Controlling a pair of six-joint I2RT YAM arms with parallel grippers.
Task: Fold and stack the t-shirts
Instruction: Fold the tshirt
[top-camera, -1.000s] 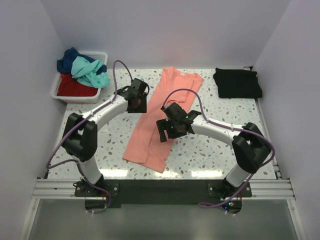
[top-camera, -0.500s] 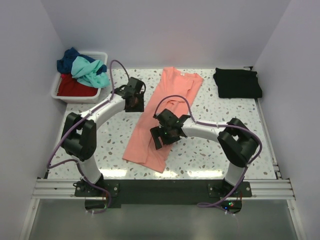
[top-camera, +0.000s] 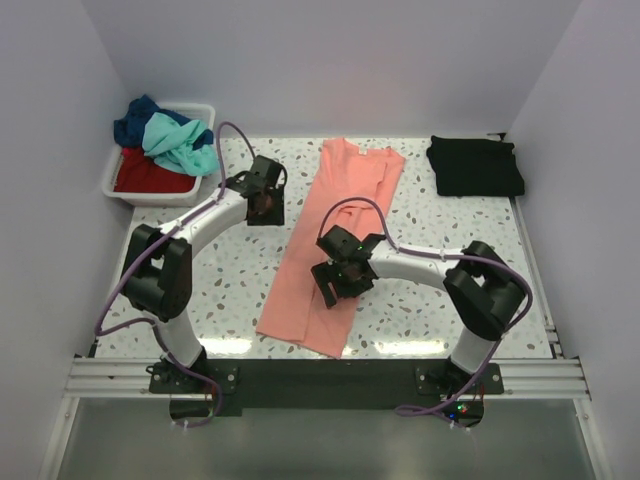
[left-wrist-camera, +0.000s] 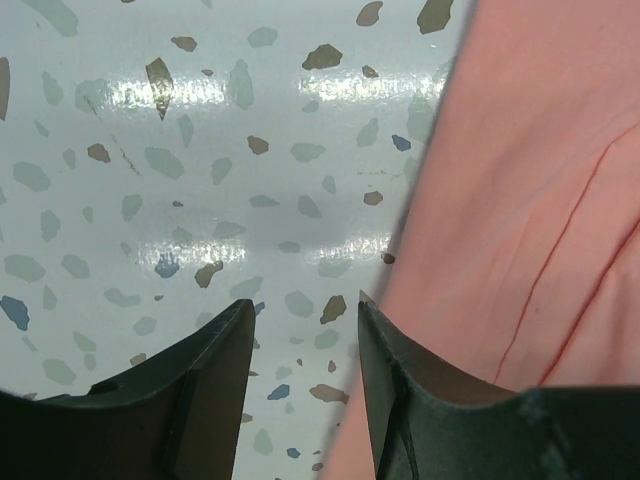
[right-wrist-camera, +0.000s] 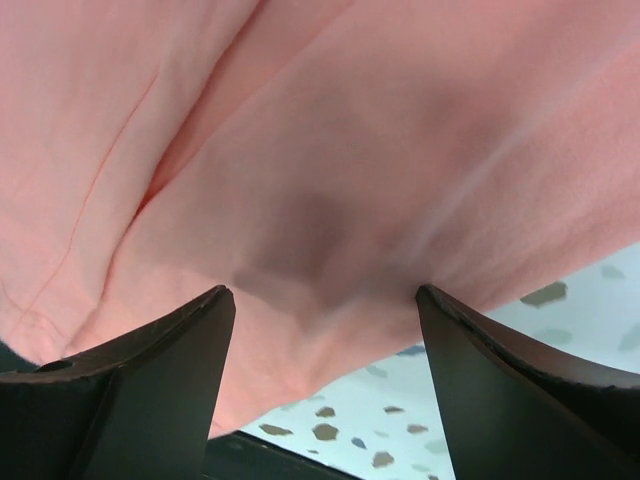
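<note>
Risk of a one-layer pinch: pink shirt (top-camera: 350, 190) lies right of bin (top-camera: 150, 198); right gripper (right-wrist-camera: 322, 290) gapes empty over its end farthest from bin, left gripper (left-wrist-camera: 303, 300) half-spread, empty, at its bin-side edge.

Nothing legible shows in any view: no words, numbers, brand marks or signs. The salmon-pink t-shirt (top-camera: 345, 190) is plain cloth in both the overhead and the wrist views. The black t-shirt (top-camera: 475, 167), to its right, carries no readable print, and neither does the white bin (top-camera: 150, 198), to its left. The speckled tabletop (top-camera: 420, 300) around it bears only its stone-chip pattern.
</note>
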